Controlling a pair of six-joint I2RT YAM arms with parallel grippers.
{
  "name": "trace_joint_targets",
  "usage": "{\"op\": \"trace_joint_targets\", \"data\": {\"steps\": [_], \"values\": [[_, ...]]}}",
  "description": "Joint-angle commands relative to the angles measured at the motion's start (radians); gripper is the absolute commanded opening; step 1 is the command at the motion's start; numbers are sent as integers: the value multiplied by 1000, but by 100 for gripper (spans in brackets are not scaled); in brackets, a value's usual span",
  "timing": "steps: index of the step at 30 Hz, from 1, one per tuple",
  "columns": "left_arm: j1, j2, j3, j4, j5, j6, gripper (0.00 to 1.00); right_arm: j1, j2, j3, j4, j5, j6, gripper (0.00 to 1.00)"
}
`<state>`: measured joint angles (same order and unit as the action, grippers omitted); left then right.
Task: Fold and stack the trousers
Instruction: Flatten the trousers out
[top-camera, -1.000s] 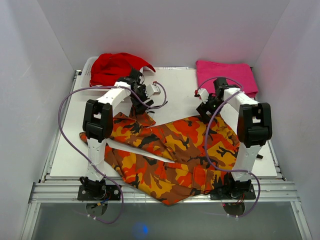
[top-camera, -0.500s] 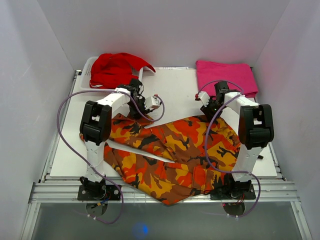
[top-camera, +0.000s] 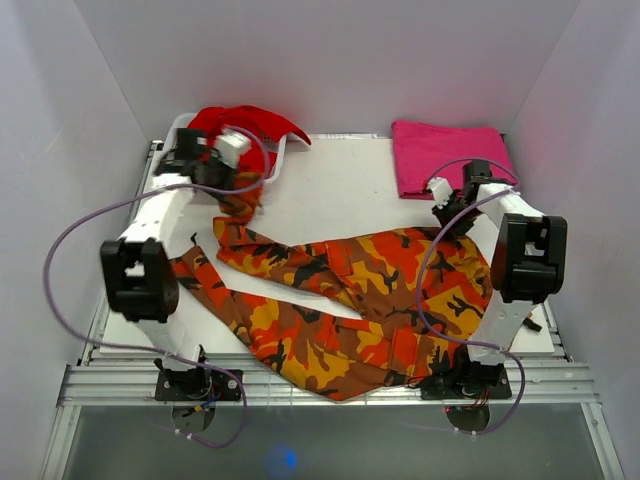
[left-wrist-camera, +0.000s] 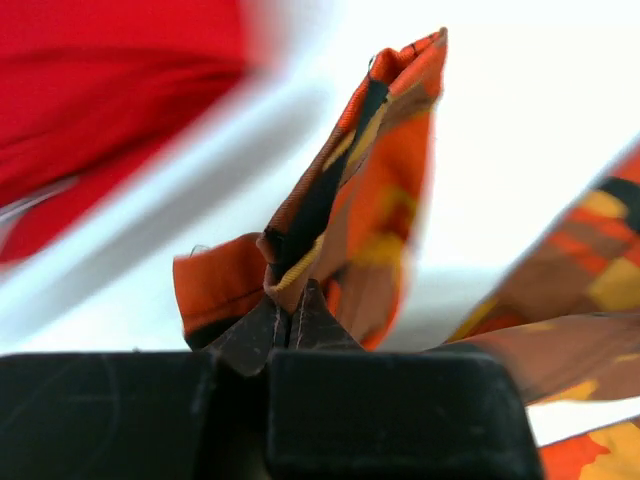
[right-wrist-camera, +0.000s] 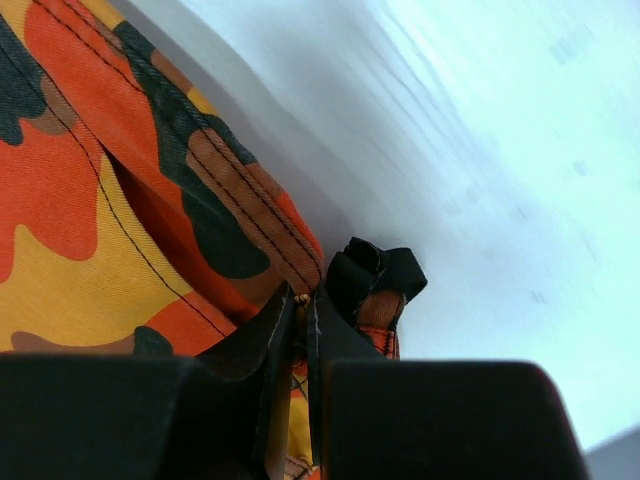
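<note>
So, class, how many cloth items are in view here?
3: camouflage trousers spread across the near middle, red garment far left, pink folded cloth far right. Others may be hidden beneath.

L tool (left-wrist-camera: 290, 335), R tool (right-wrist-camera: 305, 312): both clamped

**Robot test cell in a lab**

Plain white panels (top-camera: 330, 60) are set behind and to either side of the left gripper (top-camera: 245, 183) and right gripper (top-camera: 452, 215), boxing in a white table (top-camera: 330, 185) below them. The table is carried on a bare aluminium frame (top-camera: 320, 385) nearer than both grippers, and purple cables (top-camera: 60, 243) are looped loose along the arms (top-camera: 155, 210).
</note>
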<state>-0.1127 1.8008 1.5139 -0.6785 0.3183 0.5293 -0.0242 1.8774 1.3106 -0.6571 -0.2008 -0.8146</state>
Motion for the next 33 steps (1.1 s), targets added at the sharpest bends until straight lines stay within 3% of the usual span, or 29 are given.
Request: {"op": "trace_joint_targets", "data": {"steps": [1,4,9,15,20,25,31,33], "values": [[258,-248,-49,115,96,-224,0,-83,-66,-10,-15,49,20,8],[402,-323,-161,181,131,-270,0,-129,-78,-19,-1,61,38,8],[568,-298,-253,197,101,-363,0,-201,-101,-36,43,77,57,8],[694,-229,-278,289,60,-471,0,-273,-130,-85,94,80,39,8],[713,-144,-173,283,120,-468,0,-286,-126,-91,106,64,35,8],[713,6,32,254,70,-577,0,-286,-112,-63,135,67,77,8],[696,233,358,39,22,-678,0,-290,-115,-47,188,69,104,8],[696,258,394,-21,33,-693,0,-290,-110,-36,189,61,118,8]]}}
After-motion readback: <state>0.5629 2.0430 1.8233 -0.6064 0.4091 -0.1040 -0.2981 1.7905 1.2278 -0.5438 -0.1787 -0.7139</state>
